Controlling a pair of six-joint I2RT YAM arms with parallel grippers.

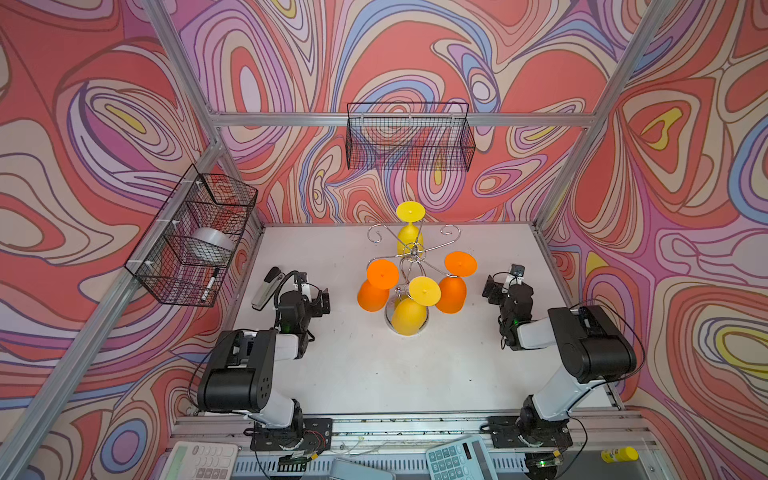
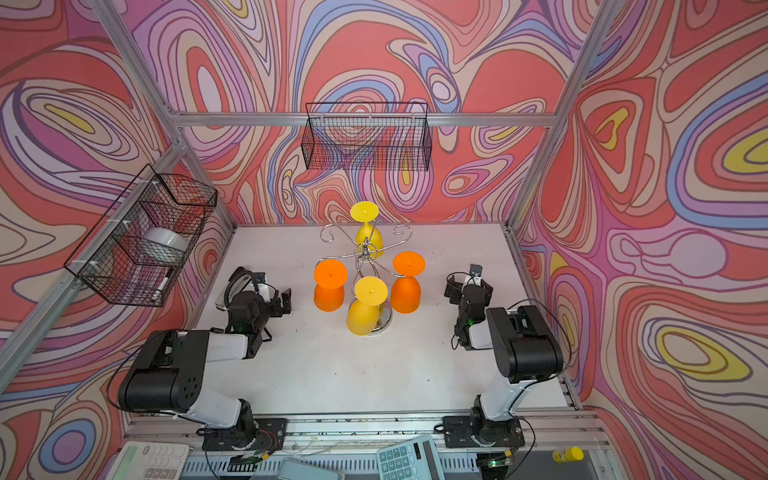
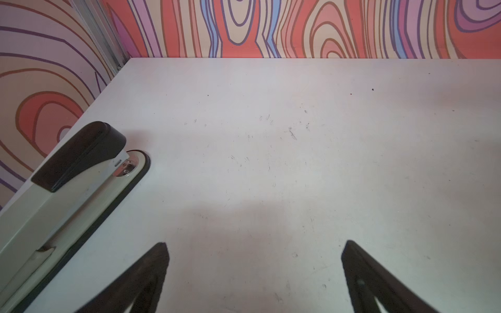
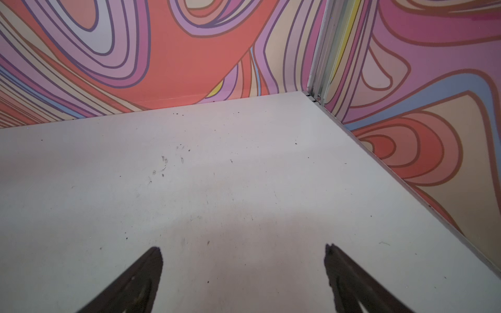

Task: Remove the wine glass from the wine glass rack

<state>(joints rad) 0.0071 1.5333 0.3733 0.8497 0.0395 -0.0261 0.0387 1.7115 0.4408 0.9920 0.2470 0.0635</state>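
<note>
Both pairs of jaws wide apart, holding nothing.
The left jaws and right jaws sit over the table (image 1: 374, 374), well apart from the wine glass rack (image 1: 411, 252) standing between them; four wine glasses (image 1: 409, 318), orange and yellow, hang upside down on it; a stapler (image 3: 78, 154) lies far left.

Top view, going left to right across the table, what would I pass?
In a top view: stapler → left end effector → left orange wine glass → right orange wine glass → right end effector. The wine glass rack overlaps the glasses, so it is left out.
</note>
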